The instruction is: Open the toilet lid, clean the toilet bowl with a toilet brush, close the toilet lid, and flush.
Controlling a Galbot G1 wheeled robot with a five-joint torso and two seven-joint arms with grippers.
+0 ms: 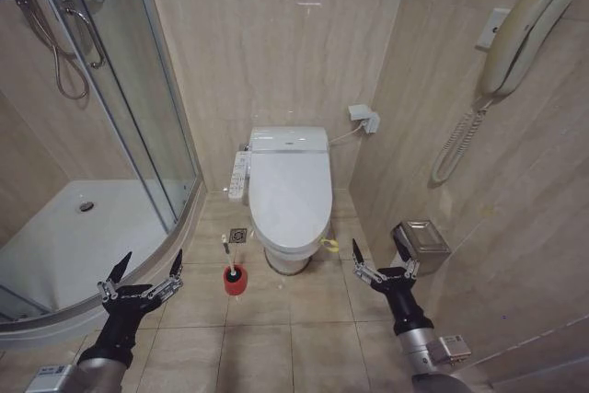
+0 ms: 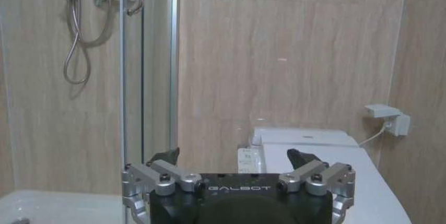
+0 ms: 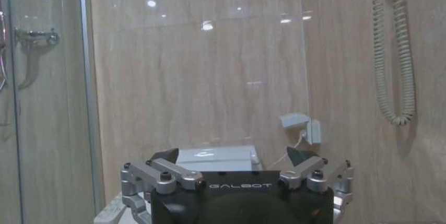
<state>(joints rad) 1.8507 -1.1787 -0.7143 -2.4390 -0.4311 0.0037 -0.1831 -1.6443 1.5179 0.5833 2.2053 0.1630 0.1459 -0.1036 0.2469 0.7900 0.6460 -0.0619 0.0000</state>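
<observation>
Nothing done yet: the toilet lid (image 1: 289, 186) lies shut over the toilet bowl (image 1: 287, 260), the toilet brush (image 1: 228, 258) stands in its red holder (image 1: 236, 280) alongside; left gripper (image 1: 140, 280) and right gripper (image 1: 381, 261) hover short, fingers apart.

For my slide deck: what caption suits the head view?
Both open hands, left and right, hover before the closed glossy white toilet lid; thin white toilet brush stands in its red cup.

Overhead head view, forward-facing wrist views
</observation>
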